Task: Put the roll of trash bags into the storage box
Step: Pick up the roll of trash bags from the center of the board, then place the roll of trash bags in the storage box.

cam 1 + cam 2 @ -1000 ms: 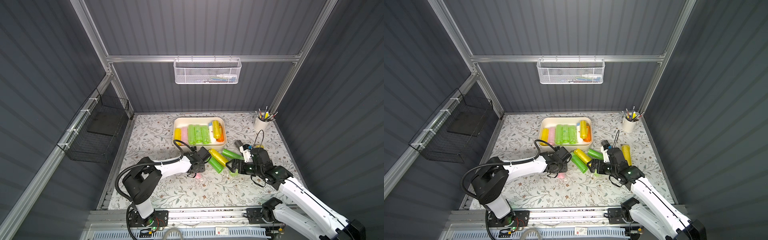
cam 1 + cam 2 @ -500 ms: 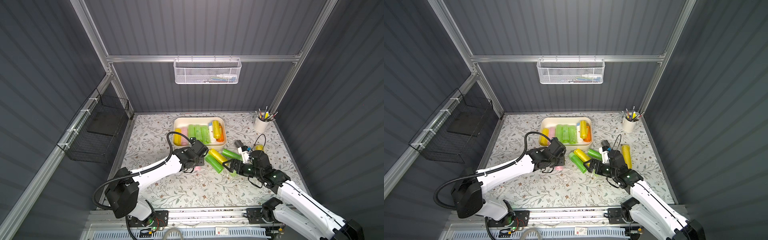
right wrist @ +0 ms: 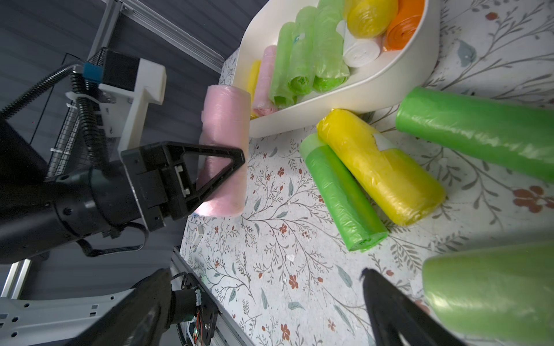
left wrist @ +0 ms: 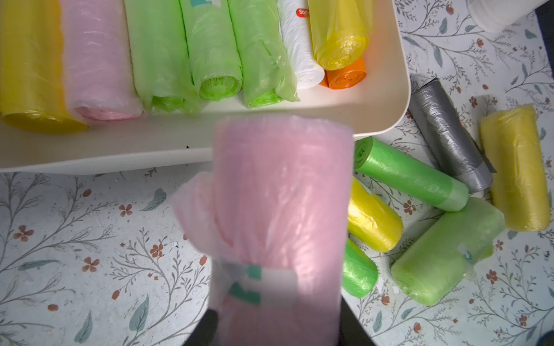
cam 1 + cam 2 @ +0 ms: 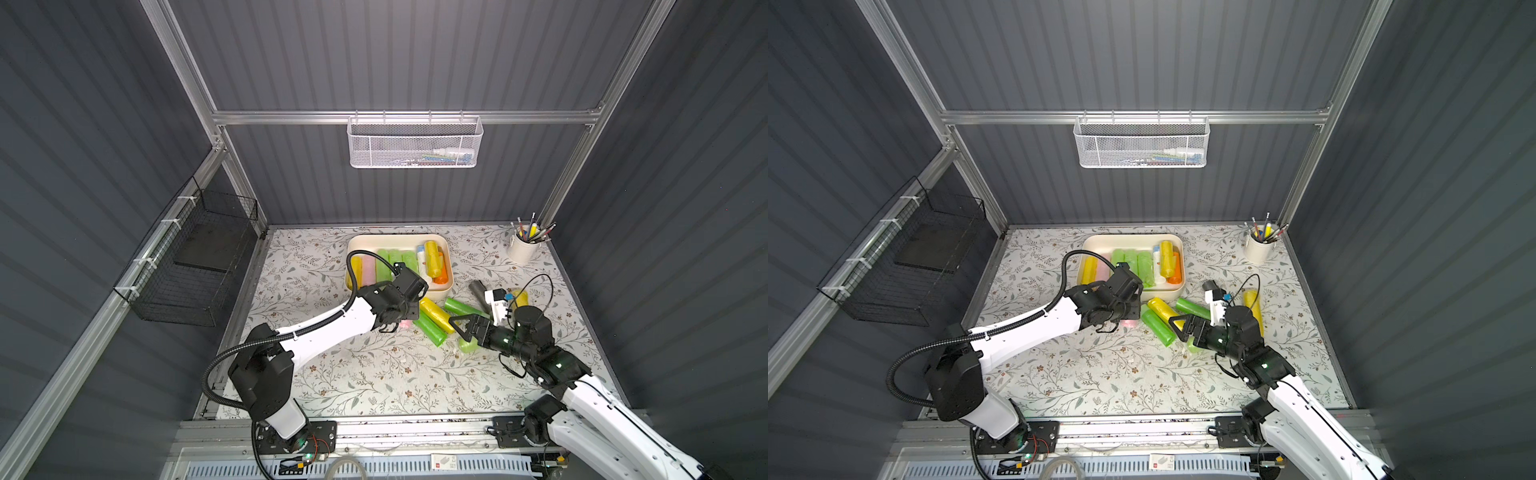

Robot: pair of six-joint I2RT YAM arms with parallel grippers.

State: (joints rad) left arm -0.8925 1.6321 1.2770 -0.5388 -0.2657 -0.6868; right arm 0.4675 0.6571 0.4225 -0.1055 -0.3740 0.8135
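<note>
In both top views the left gripper [image 5: 400, 321] hangs just short of the box's [image 5: 395, 237] near wall, clamped on a pink roll [image 5: 405, 323] mostly hidden under the wrist; carried low, the roll could strike the rim and shove the box; the right gripper [image 5: 1183, 328] gapes empty over the loose rolls.

Left wrist: the pink roll [image 4: 281, 203] fills the centre, a slack fold of film bulging at its side; that slick wrap may slip in the pinch; the box [image 4: 150, 149] already holds a tight row, so a dropped roll may perch on top and tumble out.

Right wrist: the left gripper [image 3: 236, 161] pinches the pink roll [image 3: 226, 125] clear of the mat; the right gripper [image 3: 263, 271] spreads wide nearby, so the arms may clash.
</note>
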